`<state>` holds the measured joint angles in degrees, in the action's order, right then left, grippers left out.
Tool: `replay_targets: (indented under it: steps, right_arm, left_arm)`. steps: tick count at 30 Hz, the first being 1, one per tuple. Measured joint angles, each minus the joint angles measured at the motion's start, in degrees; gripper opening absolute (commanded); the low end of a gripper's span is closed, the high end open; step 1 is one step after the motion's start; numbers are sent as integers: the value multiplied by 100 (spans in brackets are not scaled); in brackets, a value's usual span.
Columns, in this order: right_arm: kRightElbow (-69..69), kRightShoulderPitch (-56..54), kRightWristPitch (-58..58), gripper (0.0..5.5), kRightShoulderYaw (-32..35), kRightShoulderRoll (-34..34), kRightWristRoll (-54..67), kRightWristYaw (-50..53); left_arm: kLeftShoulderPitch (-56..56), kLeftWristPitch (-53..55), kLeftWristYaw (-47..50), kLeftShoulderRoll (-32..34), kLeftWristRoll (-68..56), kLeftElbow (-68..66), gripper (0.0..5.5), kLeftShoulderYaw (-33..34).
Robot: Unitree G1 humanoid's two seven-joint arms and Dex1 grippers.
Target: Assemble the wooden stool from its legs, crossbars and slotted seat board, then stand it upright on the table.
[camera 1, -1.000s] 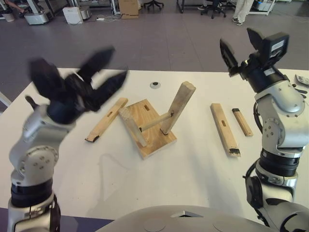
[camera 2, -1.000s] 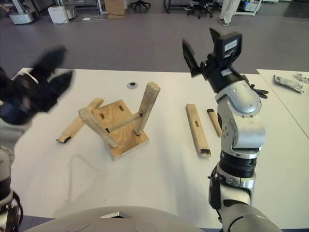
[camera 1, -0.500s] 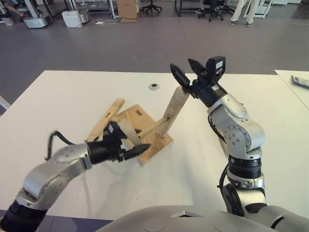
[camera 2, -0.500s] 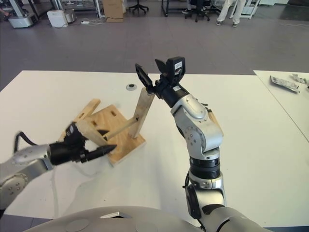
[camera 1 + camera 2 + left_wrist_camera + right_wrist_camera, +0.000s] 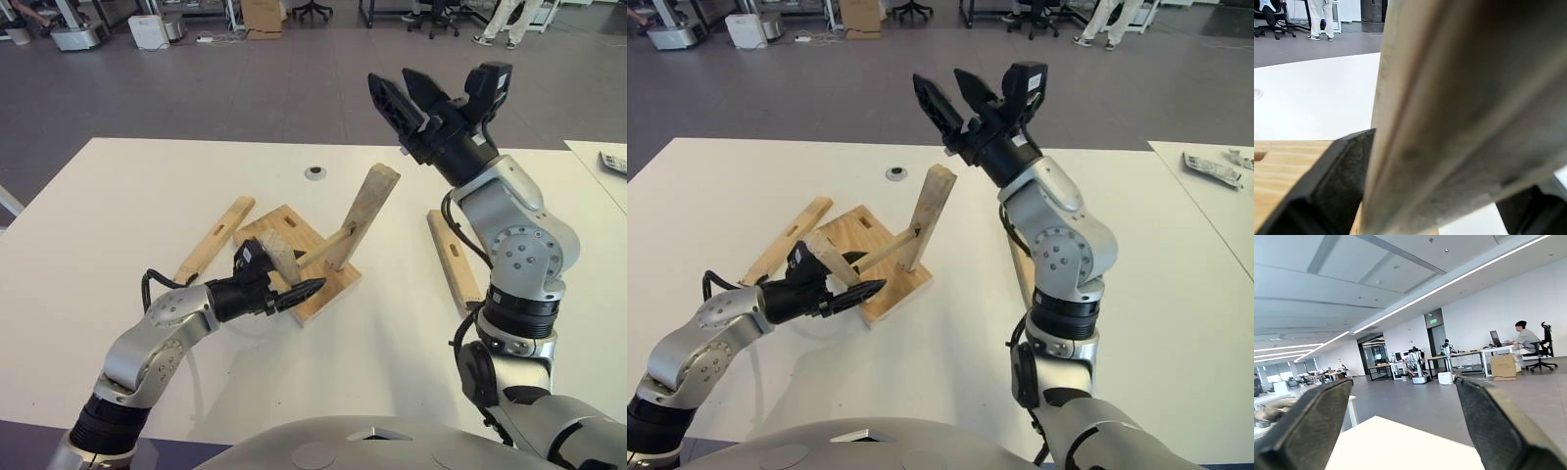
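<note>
Seat board: the slotted seat board [image 5: 331, 282] lies flat on the white worktop [image 5: 118, 196], near its middle, with one corner pointing towards the robot and the slots facing up.
Far leg: a far leg [image 5: 364, 213] stands in the board on the side nearer the right arm. It tilts away from the robot, and its top end is free.
Crossbar: a thin crossbar [image 5: 323, 250] runs from the lower part of the far leg across the board to the second fitted leg.
Near leg: the near leg [image 5: 1449, 107] rises at a slant from the board's left part. In the left wrist view its pale wood passes close to the camera.
Left hand: the left hand [image 5: 292, 292] sits low over the board's near edge and is open around the near leg. Its dark fingers [image 5: 1327, 196] are on either side of the wood.
Right hand: the right hand [image 5: 404, 98] is held high in the air, beyond and above the top of the far leg. Its two fingers are spread wide apart and touch nothing.
Left spare: a loose leg [image 5: 216, 238] lies flat on the worktop just beside the board's left edge.
Right spare: another loose leg [image 5: 453, 257] lies flat, well apart from the board, partly behind the right arm.
Other: a small round grey disc [image 5: 314, 173] sits on the worktop beyond the board.
</note>
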<state>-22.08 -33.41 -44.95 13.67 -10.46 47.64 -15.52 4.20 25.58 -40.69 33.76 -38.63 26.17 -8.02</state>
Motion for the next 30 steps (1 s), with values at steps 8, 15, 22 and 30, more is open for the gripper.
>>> replay_targets:
  steps: [8,15,22,30]
  right_arm:
    - [-268,1164,-1013,389,-77,-1386,412,-427]
    - [-150,1173,-784,389,-174,-1676,329,-807]
    - [-258,1161,-780,389,-293,-1367,803,-907]
    - [624,929,-308,389,-702,-1682,-150,-1137]
  left_arm:
    - [24,549,-85,464,-2441,951,354,1954]
    - [-505,914,118,775,-3343,349,354,2808]
    - [-1245,220,702,683,-1268,-1106,354,2442]
    - [-1434,-636,92,473,335,-2320,354,1659]
